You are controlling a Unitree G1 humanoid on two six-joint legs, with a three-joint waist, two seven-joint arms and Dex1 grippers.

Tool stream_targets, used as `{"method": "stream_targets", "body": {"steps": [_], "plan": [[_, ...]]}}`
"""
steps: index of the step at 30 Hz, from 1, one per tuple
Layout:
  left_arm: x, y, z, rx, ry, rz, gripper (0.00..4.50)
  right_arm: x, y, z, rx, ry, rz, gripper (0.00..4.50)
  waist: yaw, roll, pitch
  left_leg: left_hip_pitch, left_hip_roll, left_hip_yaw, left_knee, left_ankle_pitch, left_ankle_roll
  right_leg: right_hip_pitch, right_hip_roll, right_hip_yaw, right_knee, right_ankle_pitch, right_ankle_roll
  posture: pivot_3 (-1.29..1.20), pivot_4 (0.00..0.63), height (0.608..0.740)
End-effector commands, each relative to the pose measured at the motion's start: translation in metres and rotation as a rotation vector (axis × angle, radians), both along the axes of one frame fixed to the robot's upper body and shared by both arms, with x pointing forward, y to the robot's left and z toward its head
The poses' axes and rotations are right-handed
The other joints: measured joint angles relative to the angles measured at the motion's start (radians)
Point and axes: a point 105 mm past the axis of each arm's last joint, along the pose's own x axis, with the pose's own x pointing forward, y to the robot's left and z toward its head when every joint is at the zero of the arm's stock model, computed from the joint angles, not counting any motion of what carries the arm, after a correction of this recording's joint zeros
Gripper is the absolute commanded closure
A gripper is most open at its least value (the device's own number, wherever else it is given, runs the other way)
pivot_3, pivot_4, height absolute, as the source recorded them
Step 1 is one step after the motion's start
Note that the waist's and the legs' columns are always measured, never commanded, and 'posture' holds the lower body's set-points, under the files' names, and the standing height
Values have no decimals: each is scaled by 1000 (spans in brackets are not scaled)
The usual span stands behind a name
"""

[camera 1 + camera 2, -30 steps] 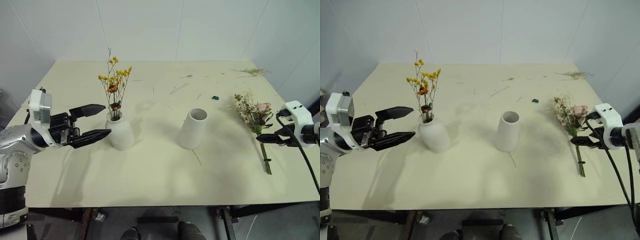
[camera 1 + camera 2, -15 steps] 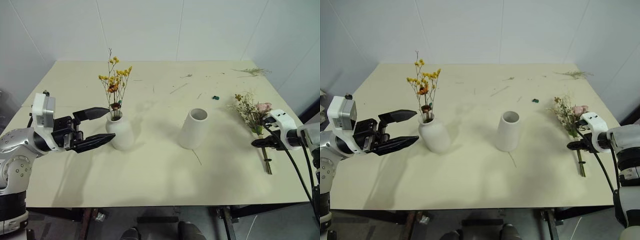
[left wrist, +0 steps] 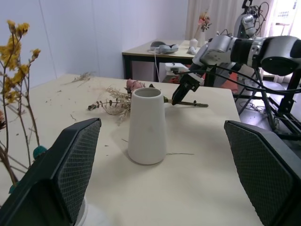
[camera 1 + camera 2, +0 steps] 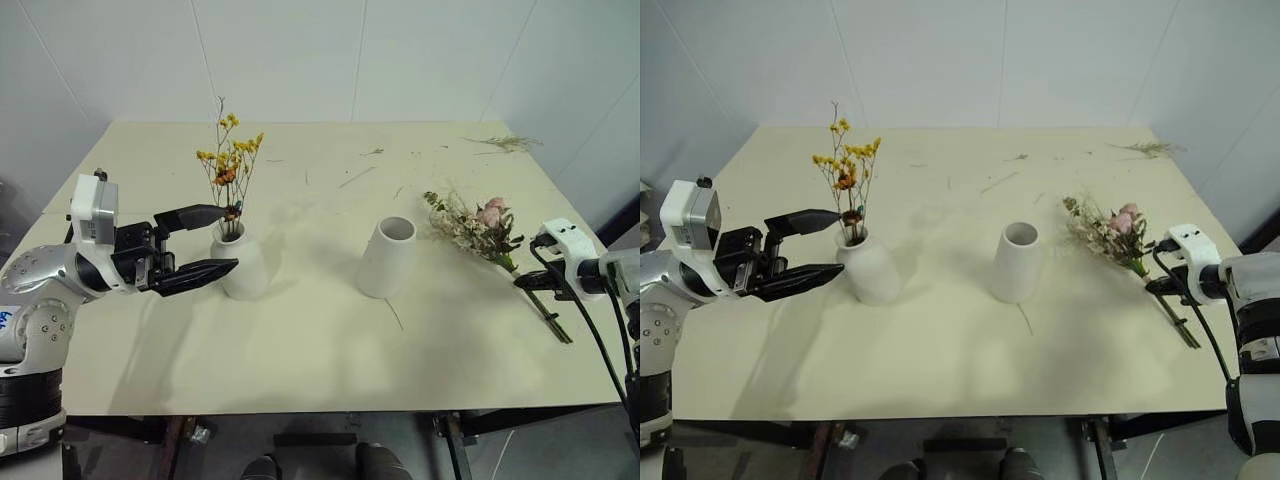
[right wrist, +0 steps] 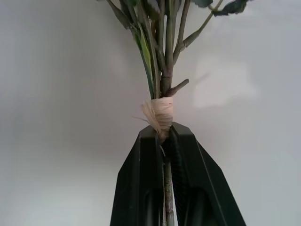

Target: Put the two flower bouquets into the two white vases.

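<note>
Vases (image 4: 385, 258): two; bouquets (image 4: 470, 228): two.

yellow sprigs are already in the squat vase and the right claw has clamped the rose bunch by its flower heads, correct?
Not the flower heads: the right wrist view shows the right claw shut on the rose bunch's stems, just below the binding. The yellow sprigs do stand in the squat vase.

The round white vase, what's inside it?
The round white vase has the yellow flower sprigs standing in its narrow neck. The stem bottoms are hidden inside, so you can't see how deep they go.
</note>
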Motion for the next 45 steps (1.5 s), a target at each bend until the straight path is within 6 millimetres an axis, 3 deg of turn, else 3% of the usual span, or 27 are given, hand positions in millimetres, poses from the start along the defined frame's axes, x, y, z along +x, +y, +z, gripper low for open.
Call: {"method": "stream_targets", "body": {"steps": [1,4,7,15,21,31,40,45], "plan": [[2,-2,8,1,-39,-12,0,1,42,85,119,-497,235,4481,-2,0,0,0,0,0,0,0,0,0,0,0,0,0,0,0,150,740],[7,-2,7,-10,-34,-16,0,-13,70,130,312,-768,288,4481,-4,0,0,1,0,0,1,0,0,0,0,0,2,0,0,0,150,740],[11,-3,7,-17,-29,-25,0,-33,103,159,446,-941,380,4481,3,0,0,1,0,-2,1,1,-1,0,0,0,4,0,0,0,150,740],[19,-5,9,-18,-29,-40,0,-67,155,187,676,-1047,553,4481,10,0,0,1,0,-3,1,2,-1,0,0,0,5,0,0,0,150,740],[22,-8,10,-24,-37,-46,0,-63,179,170,719,-989,580,4481,3,0,0,1,0,-3,1,2,-1,0,0,0,6,0,0,0,150,740],[21,-11,12,-41,-51,-42,0,-35,175,134,695,-980,501,4481,3,0,0,1,0,-3,1,2,-1,0,0,0,7,0,0,0,150,740],[18,-9,14,-45,-59,-22,0,-38,190,111,754,-886,554,4481,3,0,0,1,0,-3,1,2,-1,0,0,0,7,0,0,0,150,740],[18,-8,15,-48,-62,-12,0,-42,193,107,745,-875,576,2867,3,0,0,1,0,-3,1,2,-1,0,0,0,7,0,0,0,150,740]]}}
